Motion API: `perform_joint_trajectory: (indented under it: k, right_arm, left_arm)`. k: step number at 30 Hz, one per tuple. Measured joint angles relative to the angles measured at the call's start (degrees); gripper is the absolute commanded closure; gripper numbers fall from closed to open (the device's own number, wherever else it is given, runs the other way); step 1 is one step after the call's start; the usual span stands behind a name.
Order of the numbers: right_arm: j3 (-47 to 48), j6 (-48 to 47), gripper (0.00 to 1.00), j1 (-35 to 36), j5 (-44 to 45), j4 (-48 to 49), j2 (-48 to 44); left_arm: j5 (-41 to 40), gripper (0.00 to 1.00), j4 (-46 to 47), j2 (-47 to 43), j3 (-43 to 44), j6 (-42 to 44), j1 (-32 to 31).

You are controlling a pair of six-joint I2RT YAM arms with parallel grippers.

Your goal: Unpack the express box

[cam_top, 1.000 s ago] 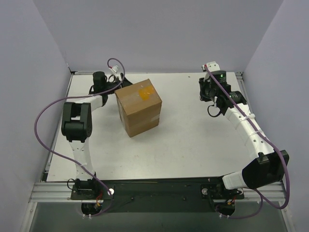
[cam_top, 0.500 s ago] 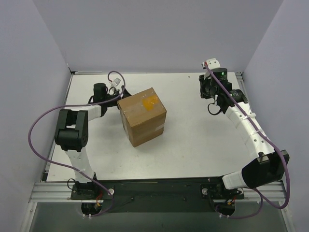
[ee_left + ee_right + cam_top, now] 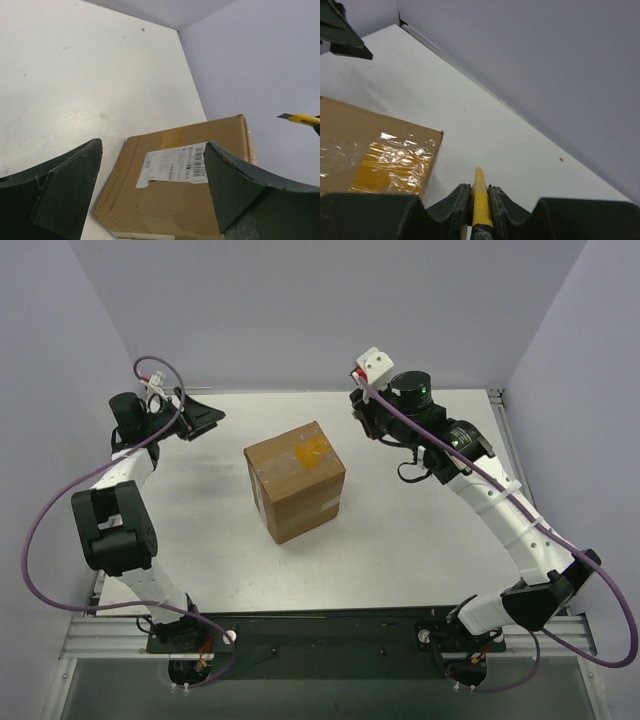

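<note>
The box (image 3: 295, 480) stands closed near the middle of the table (image 3: 420, 540). It is turned a little, so that one corner points to the near edge. On its top there is a yellow patch (image 3: 308, 450) under shiny clear tape, close to the far right edge of the top. Nothing touches the box.

The left claw (image 3: 205, 418) hangs over the far left corner of the table, well apart from the box, and it points toward the box. Its jaws are spread wide and hold nothing. In the left wrist view the box sits between the two dark fingers (image 3: 65, 195), and the face turned to this claw carries a white label (image 3: 172, 165) with a barcode.

The right claw (image 3: 479, 192) is near the far edge, to the right of the box and apart from it. Its jaws are narrow and clamp a yellow knife (image 3: 480, 200), which points forward over bare table. From the left wrist view a short grey blade seems to stick out of the knife, but it is small there.
</note>
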Motion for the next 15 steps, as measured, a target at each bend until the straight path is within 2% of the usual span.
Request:
perform_joint_trajectory:
  k: [4,7,10,12,15]
  right_arm:
    - [4.0,-0.1,1.00,4.9,0.2,-0.8,0.2]
    - [5.2,0.1,1.00,6.1,0.9,-1.6,0.6]
    - [5.2,0.1,1.00,7.1,1.5,-2.5,1.2]
    - [5.2,0.1,1.00,7.4,1.6,-3.2,1.6]
    - [5.2,0.1,1.00,7.5,1.7,-4.2,1.9]
  left_arm:
    - [1.4,0.09,0.0,-6.8,0.2,0.8,-0.9]
    - [1.3,0.09,1.7,-13.3,-4.4,2.4,-1.3]
    - [2.5,0.09,10.0,-17.0,-11.3,-0.8,-1.6]
    - [3.5,0.08,18.3,-17.1,-16.4,-5.1,-2.0]
    - [4.0,0.08,24.8,-16.7,-21.4,-9.1,-3.3]
